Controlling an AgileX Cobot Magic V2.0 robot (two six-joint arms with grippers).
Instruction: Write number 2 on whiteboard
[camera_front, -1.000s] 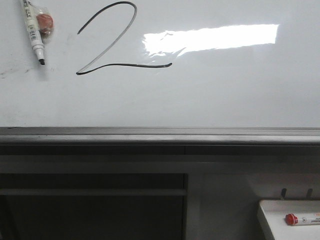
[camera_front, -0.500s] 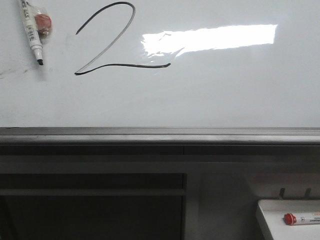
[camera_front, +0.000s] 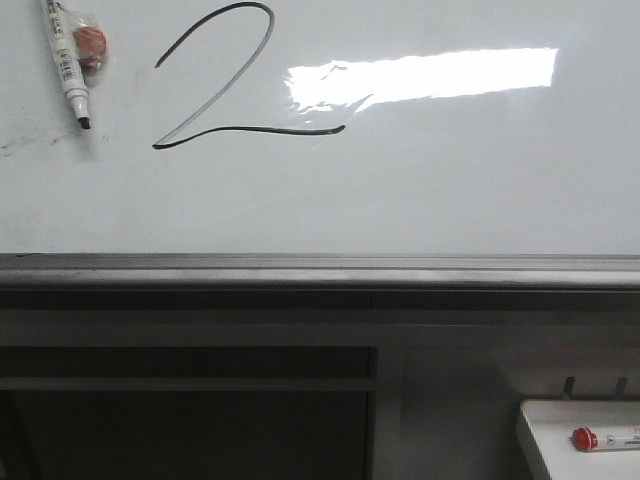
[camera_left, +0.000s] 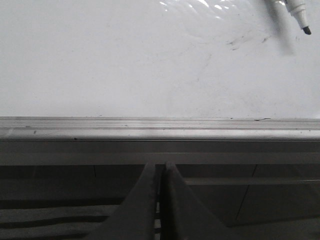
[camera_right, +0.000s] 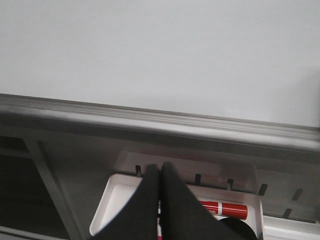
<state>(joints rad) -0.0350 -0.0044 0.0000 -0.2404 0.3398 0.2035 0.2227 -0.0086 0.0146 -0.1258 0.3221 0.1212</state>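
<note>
Grippers are both seen pressed together, empty: left gripper (camera_left: 160, 200) is held low beneath the whiteboard (camera_front: 420, 190) rail, right gripper (camera_right: 160, 200) over a white tray (camera_right: 117, 202) with a red marker (camera_right: 225, 210). The number 2 (camera_front: 225, 85) is drawn upper left, beside a black-tipped marker (camera_front: 66, 62) on the board.

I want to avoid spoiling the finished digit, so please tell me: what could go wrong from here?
1. The number 2 is complete on the whiteboard; an arm passing across it might smear the thin line.
2. An uncapped black marker hangs at the board's upper left, its tip near grey smudges; a knock could add marks.
3. The right hand, shut, hangs above the white tray holding a red marker; going lower could bump it.
</note>
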